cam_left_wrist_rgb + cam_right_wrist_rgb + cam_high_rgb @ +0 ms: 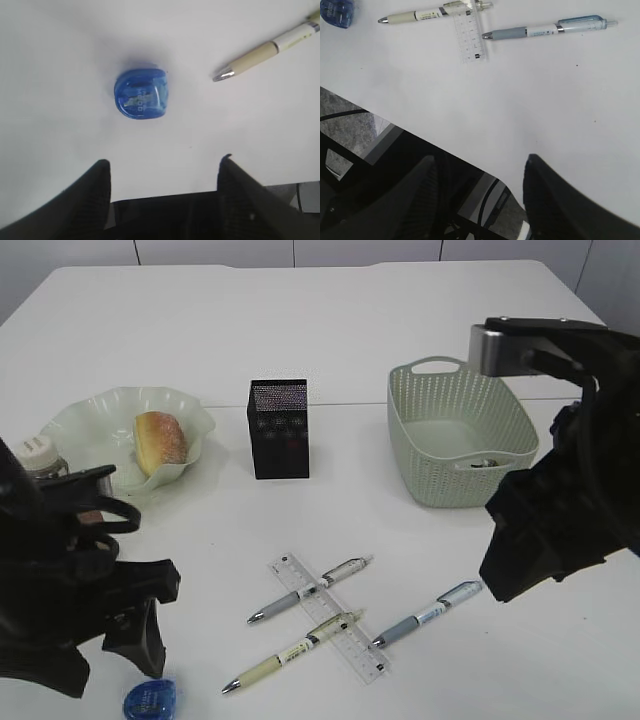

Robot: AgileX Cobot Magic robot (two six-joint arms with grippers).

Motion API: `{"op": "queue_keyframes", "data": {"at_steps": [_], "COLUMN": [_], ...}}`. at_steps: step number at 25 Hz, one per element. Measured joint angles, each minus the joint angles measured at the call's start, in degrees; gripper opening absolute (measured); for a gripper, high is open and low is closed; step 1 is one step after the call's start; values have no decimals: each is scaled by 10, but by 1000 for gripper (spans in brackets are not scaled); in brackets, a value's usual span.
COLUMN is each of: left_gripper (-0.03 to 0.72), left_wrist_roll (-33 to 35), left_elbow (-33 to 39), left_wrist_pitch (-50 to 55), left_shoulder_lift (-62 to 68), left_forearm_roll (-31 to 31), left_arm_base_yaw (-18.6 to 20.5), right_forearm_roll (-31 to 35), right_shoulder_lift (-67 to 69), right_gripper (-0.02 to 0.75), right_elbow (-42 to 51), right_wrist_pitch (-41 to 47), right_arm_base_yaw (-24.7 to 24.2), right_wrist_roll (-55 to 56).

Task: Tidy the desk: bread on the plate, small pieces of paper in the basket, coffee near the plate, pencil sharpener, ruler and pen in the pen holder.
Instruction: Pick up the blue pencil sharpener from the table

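Left wrist view only: blue sharpener [142, 94] w/ blade detail.

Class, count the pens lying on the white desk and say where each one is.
3. The grey pen and the cream pen each cross the clear ruler; the blue-capped pen lies apart to its right. Any in the mesh pen holder would be hidden.

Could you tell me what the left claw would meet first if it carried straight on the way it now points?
Most likely the blue pencil sharpener: it lies ahead of the open left claw, roughly between the fingers. Height above the desk is unclear.
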Motion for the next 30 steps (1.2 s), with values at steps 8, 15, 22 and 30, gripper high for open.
{"op": "queue_keyframes", "data": {"at_steps": [8, 15, 22, 30], "left_gripper": [489, 500, 549, 551], "left_wrist_roll": [-11, -11, -4, -3], "left_elbow": [30, 30, 30, 27], "left_wrist_pitch": [-60, -62, -76, -101], "left_shoulder_lift": [13, 67, 94, 128], "left_forearm_roll": [22, 35, 34, 41], "left_arm_base_yaw": [-2, -2, -9, -40], "right_forearm_roll": [12, 15, 15, 23], "right_shoulder_lift": [0, -14, -20, -30], "right_gripper": [405, 405, 405, 405], "right_elbow": [0, 0, 0, 0], "right_wrist_pitch": [0, 0, 0, 0], "right_arm_base_yaw": [0, 0, 0, 0], "right_wrist_roll": [0, 0, 0, -1]}}
